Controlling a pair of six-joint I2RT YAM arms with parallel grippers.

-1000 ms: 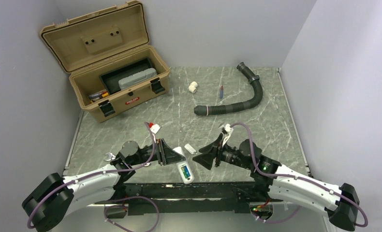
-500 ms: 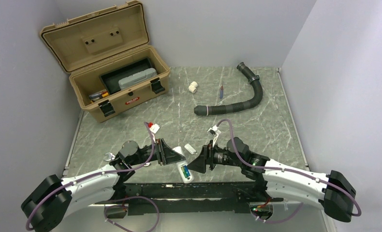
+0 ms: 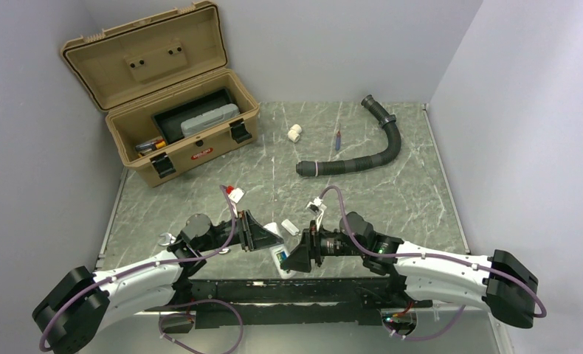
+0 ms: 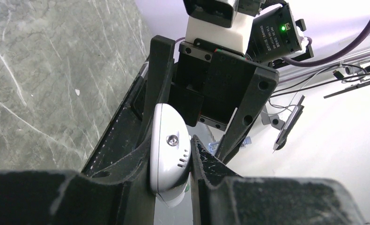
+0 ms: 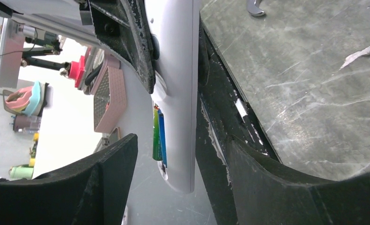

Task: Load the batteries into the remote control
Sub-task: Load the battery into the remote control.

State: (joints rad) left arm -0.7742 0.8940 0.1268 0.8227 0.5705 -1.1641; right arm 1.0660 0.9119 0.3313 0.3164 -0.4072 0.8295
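While left tool (image 4: 171, 166) clamps the remote control (image 4: 170, 140), right tool (image 5: 181, 145) stands open astride it. Green and blue batteries (image 5: 160, 136) look seated; press them flush gently.

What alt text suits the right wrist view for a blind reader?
A white remote control seen edge-on, green and blue batteries in its open back, sits between the black fingers of the open right gripper, beside a grey marbled table.

Left arm (image 3: 148, 273) and right arm (image 3: 436, 269) lie low, wrists nearly meeting; left jaws clamped, right jaws spread wide.
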